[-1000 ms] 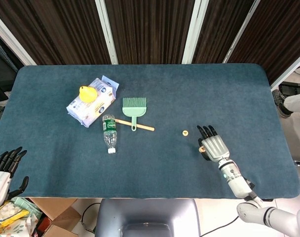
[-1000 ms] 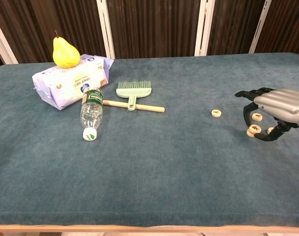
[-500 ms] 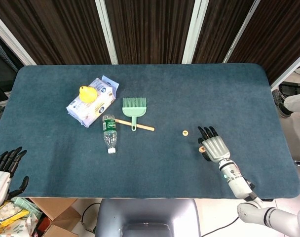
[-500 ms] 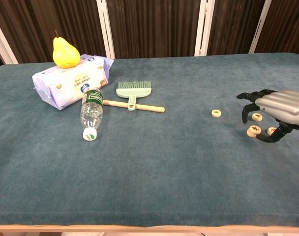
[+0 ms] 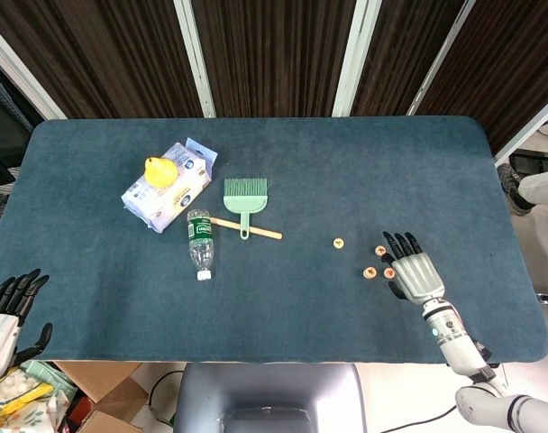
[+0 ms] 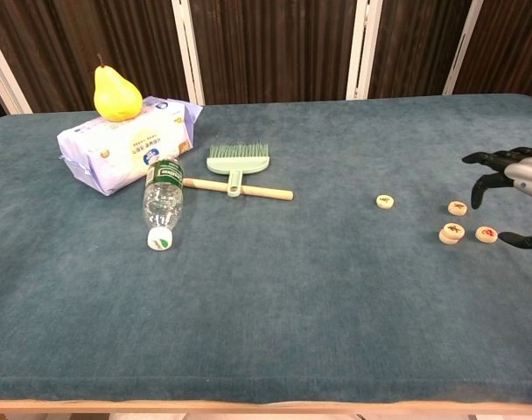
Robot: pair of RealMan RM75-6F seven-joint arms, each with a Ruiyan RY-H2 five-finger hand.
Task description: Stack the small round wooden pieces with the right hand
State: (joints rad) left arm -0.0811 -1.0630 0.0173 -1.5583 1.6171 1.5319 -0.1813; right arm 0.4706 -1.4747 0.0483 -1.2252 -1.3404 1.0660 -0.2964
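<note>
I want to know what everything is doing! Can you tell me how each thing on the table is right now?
wooden pieces: one stack of two, three lying single
right hand: open, holding nothing
left hand: open, off the table
bottle: lying down, cap on
brush: lying flat
pear: upright on the wipes pack

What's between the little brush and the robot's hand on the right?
One round wooden piece sits alone on the cloth, then four more close to the right hand. The brush is far off. The chest view shows it best.

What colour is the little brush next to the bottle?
The brush head is pale mint green, its handle too; clearest in the chest view.
</note>
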